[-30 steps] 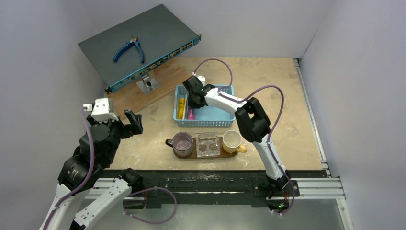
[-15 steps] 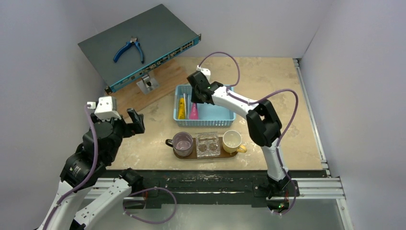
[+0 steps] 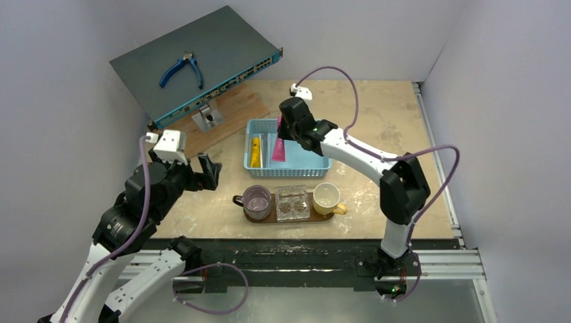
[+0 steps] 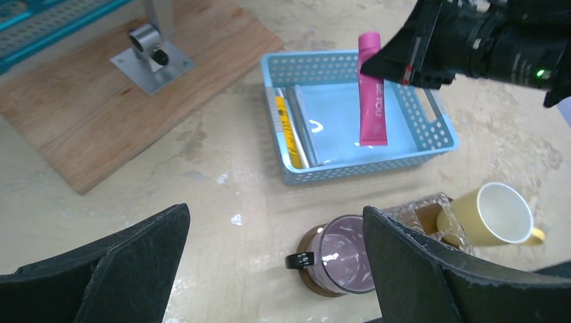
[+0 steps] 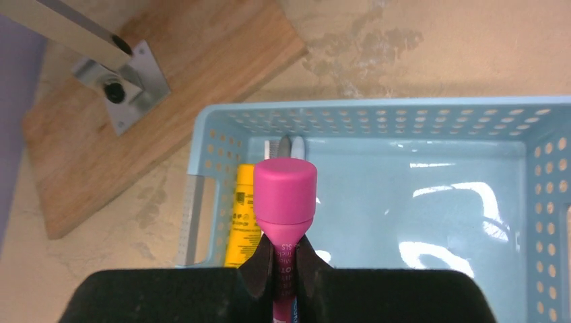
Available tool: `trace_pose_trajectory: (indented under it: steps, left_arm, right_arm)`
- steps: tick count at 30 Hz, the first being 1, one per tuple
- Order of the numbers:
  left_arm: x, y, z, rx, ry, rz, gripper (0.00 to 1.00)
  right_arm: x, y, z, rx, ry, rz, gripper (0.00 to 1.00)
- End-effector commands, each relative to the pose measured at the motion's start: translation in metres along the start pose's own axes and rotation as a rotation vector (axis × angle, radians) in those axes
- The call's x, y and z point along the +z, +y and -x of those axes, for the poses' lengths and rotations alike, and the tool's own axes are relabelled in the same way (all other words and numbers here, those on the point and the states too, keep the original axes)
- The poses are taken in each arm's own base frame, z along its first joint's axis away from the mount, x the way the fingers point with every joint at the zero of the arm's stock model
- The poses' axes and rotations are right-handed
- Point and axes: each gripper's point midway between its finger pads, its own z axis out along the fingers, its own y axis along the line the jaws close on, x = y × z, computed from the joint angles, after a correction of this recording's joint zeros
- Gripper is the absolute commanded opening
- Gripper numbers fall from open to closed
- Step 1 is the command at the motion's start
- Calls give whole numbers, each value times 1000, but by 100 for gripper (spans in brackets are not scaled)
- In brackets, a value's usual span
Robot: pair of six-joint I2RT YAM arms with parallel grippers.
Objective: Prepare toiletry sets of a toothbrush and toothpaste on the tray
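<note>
My right gripper (image 3: 283, 132) is shut on the magenta-pink toothpaste tube (image 3: 279, 149), near its cap (image 5: 285, 192). It holds the tube hanging upright over the blue basket; the tube also shows in the left wrist view (image 4: 372, 101). The yellow-orange toothpaste (image 3: 255, 150) lies along the basket's left wall (image 5: 246, 215). Pale toothbrushes (image 4: 301, 131) lie beside it. The dark-brown tray (image 3: 272, 219) lies near the front edge. My left gripper (image 3: 206, 171) is open and empty, left of the tray and above the table (image 4: 275, 215).
The blue mesh basket (image 3: 316, 168) stands behind the tray. On the tray stand a purple glass mug (image 3: 257, 200), a clear glass holder (image 3: 292, 202) and a yellow cup (image 3: 326, 197). A tilted grey network switch (image 3: 222, 47) with blue pliers (image 3: 180, 69) rests over a wooden board (image 3: 222, 121) at back left.
My right gripper has risen, lifting the pink tube out of the basket. My left arm has swung to the right, toward the tray.
</note>
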Motion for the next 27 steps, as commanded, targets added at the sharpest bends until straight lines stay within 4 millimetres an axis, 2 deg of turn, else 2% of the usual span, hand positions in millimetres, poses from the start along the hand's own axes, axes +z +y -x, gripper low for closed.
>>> trace_pose_trajectory:
  steps: [1, 6, 12, 17, 27]
  left_arm:
    - [8, -31, 0, 38, 25, -157, 100]
    - [9, -49, -5, 50, 57, -259, 100]
    - [7, -66, -8, 48, 69, -352, 100]
    - [3, -78, -10, 45, 85, -424, 100]
    - [-3, -98, -14, 22, 119, -540, 100]
  right_arm:
    - [-51, 27, 61, 56, -180, 152, 0]
    - [-89, 48, 61, 0, -200, 331, 0]
    - [-141, 75, 49, -170, -220, 470, 0]
    - [-180, 90, 27, -336, -222, 549, 0]
    - [-228, 94, -22, -612, -206, 666, 0]
